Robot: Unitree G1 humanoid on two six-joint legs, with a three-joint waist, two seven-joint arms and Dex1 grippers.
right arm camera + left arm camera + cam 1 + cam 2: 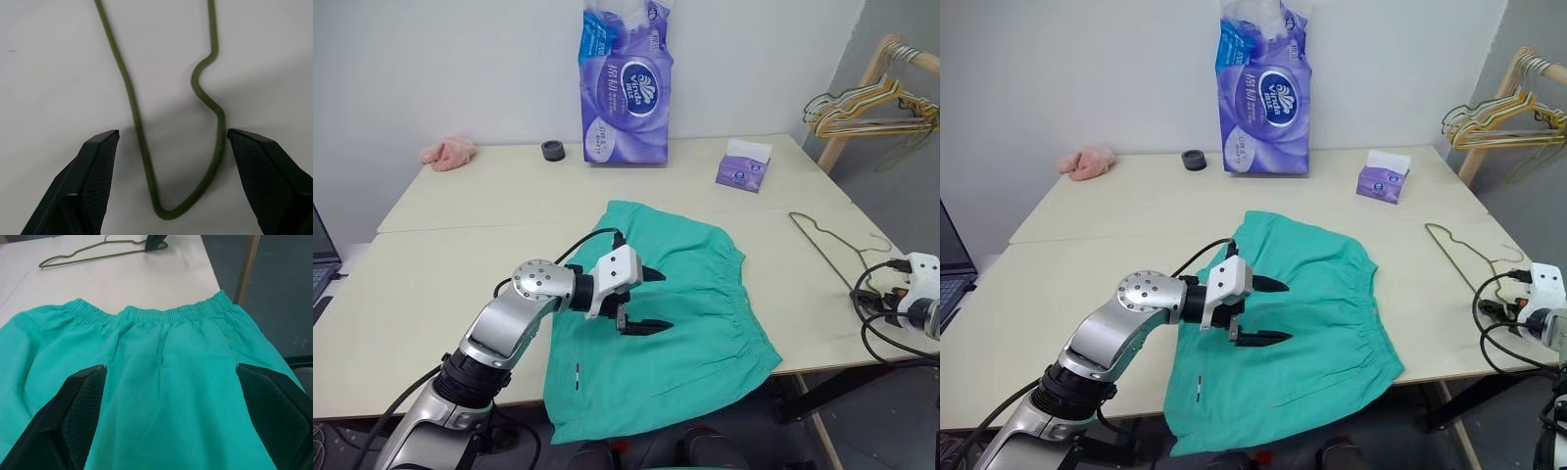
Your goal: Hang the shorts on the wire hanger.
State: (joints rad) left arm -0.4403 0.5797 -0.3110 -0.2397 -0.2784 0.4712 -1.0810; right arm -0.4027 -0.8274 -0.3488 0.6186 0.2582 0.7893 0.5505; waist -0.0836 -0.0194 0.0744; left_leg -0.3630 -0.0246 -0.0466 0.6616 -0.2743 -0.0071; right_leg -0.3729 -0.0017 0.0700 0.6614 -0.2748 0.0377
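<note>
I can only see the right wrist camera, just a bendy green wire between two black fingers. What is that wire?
Observer: It's the wire hanger, lying flat on the table near its right edge. The right gripper has its fingers open around one bent end of it.
Operator: Where are the shorts?
Observer: The shorts lie spread flat in the middle of the table, apart from the hanger.
Operator: What is the other arm doing?
Observer: The left gripper hovers over the shorts, fingers open, holding nothing.
Operator: Is other stuff on the table?
Observer: A tall purple tissue pack stands at the back.
</note>
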